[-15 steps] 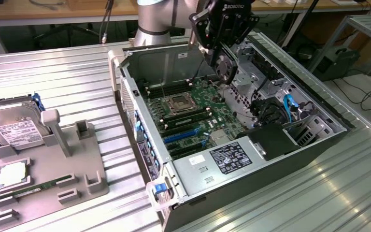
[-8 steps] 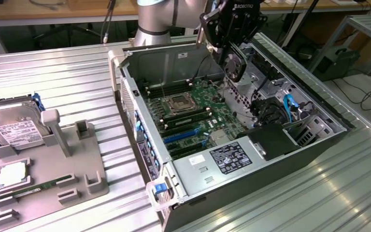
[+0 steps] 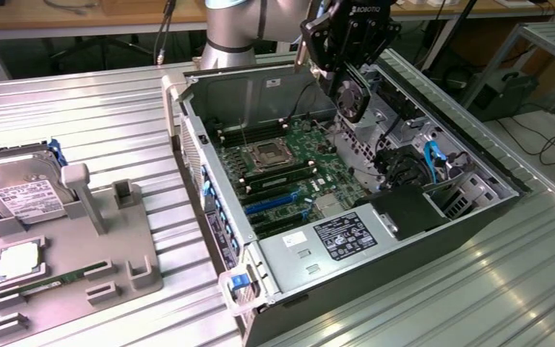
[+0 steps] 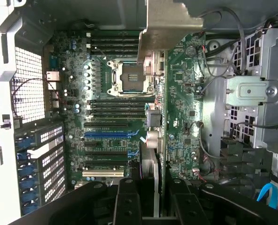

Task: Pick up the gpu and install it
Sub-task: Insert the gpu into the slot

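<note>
Motherboard (image 3: 287, 166) open below pincer (image 3: 352, 85); drive cage (image 4: 270, 61), cables (image 3: 430, 160) crowd exterior view's right.

Ribbed metal table (image 3: 84, 123), pale grey, with glare on its near part at the exterior view's right. Wooden bench (image 3: 56, 16) behind. Metal rack (image 3: 548, 43) and loose cables (image 3: 551, 143) on pale floor (image 3: 517, 130), same side.

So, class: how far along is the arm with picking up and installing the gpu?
Done: the gpu is picked up, clamped in the gripper. In hand: it hangs on edge above the motherboard inside the open case. Left: seating it; the card touches no slot yet, and the blue slot is bare.
</note>
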`<state>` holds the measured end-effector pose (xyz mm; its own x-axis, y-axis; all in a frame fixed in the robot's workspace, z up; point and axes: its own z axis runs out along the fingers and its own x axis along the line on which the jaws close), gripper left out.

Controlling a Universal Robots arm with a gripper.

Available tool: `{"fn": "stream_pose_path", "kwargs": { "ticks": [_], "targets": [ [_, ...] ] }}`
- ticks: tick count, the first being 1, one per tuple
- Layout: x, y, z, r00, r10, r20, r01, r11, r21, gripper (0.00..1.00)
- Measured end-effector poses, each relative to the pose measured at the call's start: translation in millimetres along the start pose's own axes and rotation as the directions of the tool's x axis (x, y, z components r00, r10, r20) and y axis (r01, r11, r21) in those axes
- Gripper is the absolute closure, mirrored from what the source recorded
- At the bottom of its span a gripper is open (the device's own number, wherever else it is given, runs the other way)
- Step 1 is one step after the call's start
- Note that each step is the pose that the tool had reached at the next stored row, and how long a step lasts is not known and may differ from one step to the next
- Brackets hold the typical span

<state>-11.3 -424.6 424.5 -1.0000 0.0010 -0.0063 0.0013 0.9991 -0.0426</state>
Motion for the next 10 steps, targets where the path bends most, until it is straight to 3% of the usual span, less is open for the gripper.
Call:
{"fn": "stream_pose_path", "kwargs": {
  "ticks": [10],
  "targets": [
    [-0.1, 0.0, 0.0, 0.9999, -0.013, 0.0006, 0.013, 0.9999, -0.0001, 0.72]
  ]
}}
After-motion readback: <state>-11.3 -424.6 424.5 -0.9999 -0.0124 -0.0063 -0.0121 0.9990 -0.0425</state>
